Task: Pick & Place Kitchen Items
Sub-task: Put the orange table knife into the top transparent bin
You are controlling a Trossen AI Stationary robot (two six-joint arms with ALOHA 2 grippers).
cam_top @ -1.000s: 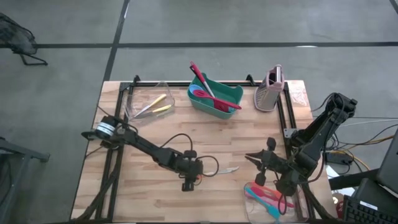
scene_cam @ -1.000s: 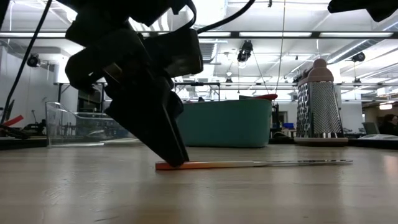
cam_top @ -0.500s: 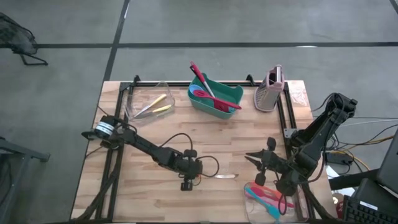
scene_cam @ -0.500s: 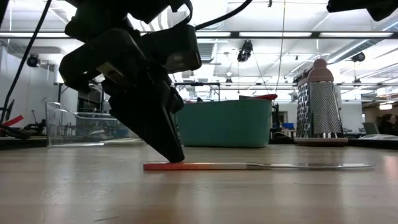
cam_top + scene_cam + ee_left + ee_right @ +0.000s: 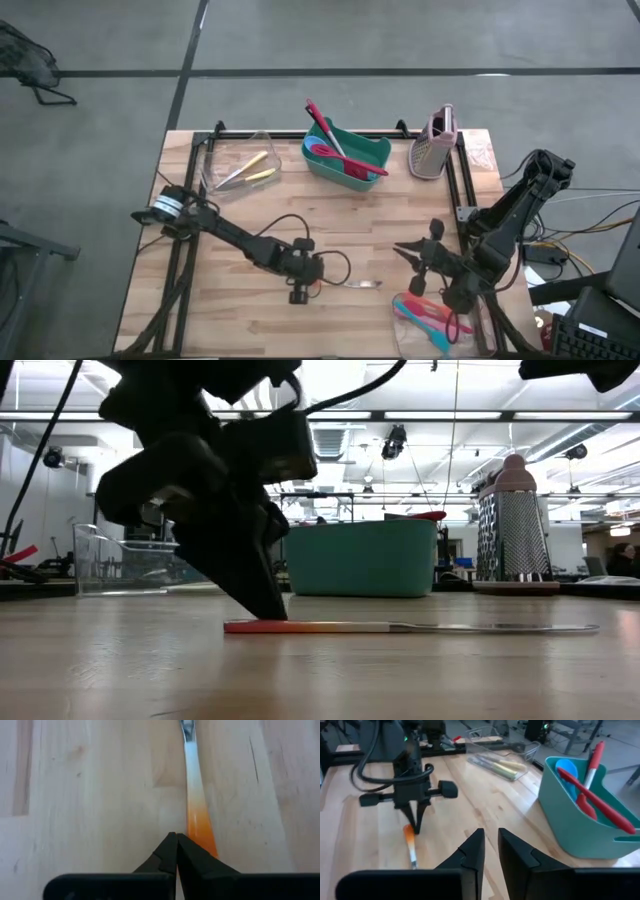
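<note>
While seen from above: the left hand (image 5: 300, 284) sits low on the worktop (image 5: 260, 215) near its middle, and an orange-handled utensil (image 5: 355, 284) lies flat just beside it, metal end pointing toward the right arm
Left hand state: fingers pressed together to a point, tips down at the orange end of the handle; none of the views shows them clamped round it
Left wrist view adds: the closed fingertips (image 5: 176, 851) meet beside the orange handle (image 5: 198, 825), which fades to white and then to metal further off
Low view adds: the utensil (image 5: 400, 627) rests flat on the wood, the dark left hand (image 5: 262, 605) touching down at its orange end
Right hand: it (image 5: 415, 268) hovers over the right side of the worktop, fingers narrow with a small gap, holding nothing
Right wrist view adds: its two fingers (image 5: 470, 851) stand slightly apart, and inside the green bin (image 5: 580, 822) a red spatula (image 5: 595, 795) and a blue spoon (image 5: 566, 770) show
Other items: yellow-handled cutlery (image 5: 245, 170) in a clear tub (image 5: 230, 160) at the back left; pink and blue utensils (image 5: 425, 315) at the front right; grater (image 5: 435, 143) at the back right
</note>
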